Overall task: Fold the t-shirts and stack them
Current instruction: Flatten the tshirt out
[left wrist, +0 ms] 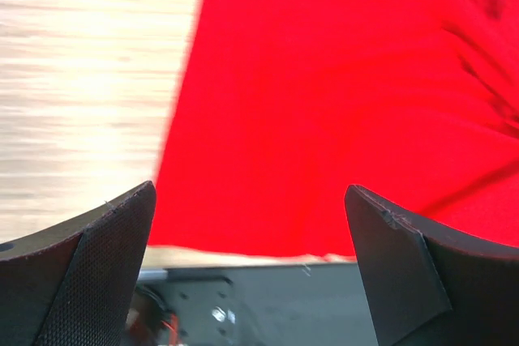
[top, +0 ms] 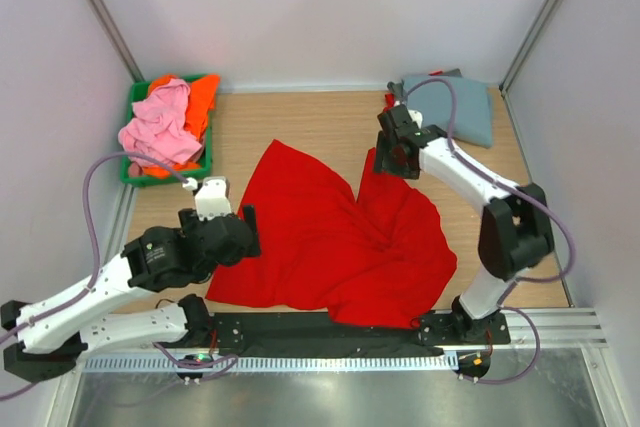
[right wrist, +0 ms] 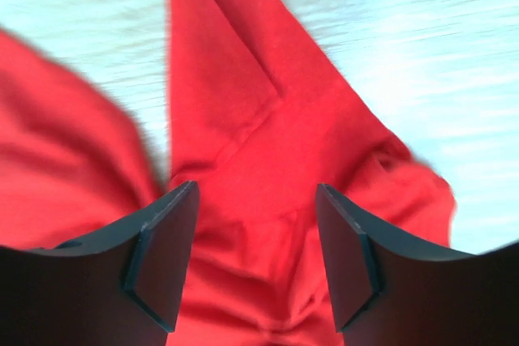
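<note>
A bright red t-shirt (top: 330, 237) lies spread and crumpled in the middle of the wooden table. My left gripper (top: 243, 232) is open and empty at its left edge; in the left wrist view the red cloth (left wrist: 340, 95) fills the space beyond the open fingers (left wrist: 89, 257). My right gripper (top: 392, 159) is open above the shirt's far right corner; the right wrist view shows a red sleeve and seam (right wrist: 268, 160) between its fingers (right wrist: 162, 257). A grey-blue t-shirt (top: 455, 107) lies folded at the back right. Pink (top: 160, 127) and orange (top: 200, 102) shirts sit in a bin.
A green plastic bin (top: 207, 162) stands at the back left by the wall. White walls close the table on three sides. A black bar and metal rail (top: 330, 332) run along the near edge, under the red shirt's hem.
</note>
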Motion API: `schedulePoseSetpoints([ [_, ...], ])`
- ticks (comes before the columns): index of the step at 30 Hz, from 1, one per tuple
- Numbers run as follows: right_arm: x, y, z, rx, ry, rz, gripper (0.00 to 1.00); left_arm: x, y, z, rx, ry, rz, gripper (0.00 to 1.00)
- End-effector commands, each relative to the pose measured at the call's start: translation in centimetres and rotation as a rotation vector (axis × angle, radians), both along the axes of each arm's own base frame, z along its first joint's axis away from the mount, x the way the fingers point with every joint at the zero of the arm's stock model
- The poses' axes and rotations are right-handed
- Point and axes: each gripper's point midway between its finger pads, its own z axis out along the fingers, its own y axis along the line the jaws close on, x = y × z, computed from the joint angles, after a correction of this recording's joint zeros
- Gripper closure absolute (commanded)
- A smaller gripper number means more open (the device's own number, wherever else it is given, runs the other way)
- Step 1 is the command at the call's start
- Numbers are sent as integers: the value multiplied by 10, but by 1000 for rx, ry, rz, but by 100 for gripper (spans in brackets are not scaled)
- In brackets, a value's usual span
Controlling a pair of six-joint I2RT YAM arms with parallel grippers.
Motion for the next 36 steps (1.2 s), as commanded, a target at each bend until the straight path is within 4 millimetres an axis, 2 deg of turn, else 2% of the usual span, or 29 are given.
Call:
schedulePoseSetpoints([
  [1,14,13,-24,4,53,64,36,20,10,0,44,-59,-31,0],
  [6,28,4,-54,21,96,30,40,28,4,-24,90,9,-76,0],
  [8,30,2,-63,31,107,24,42,31,2,-27,101,25,-85,0],
  [12,33,2,-72,39,117,24,45,37,4,-30,80,36,-72,0],
  [21,40,9,-85,58,119,47,51,38,7,-30,73,31,-60,0],
  [26,44,4,-89,58,120,34,55,38,7,-30,71,32,-56,0],
  [32,45,1,-90,62,122,33,67,39,8,-31,77,34,-48,0],
  [36,43,3,-86,72,120,49,83,39,8,-32,82,39,-46,0],
])
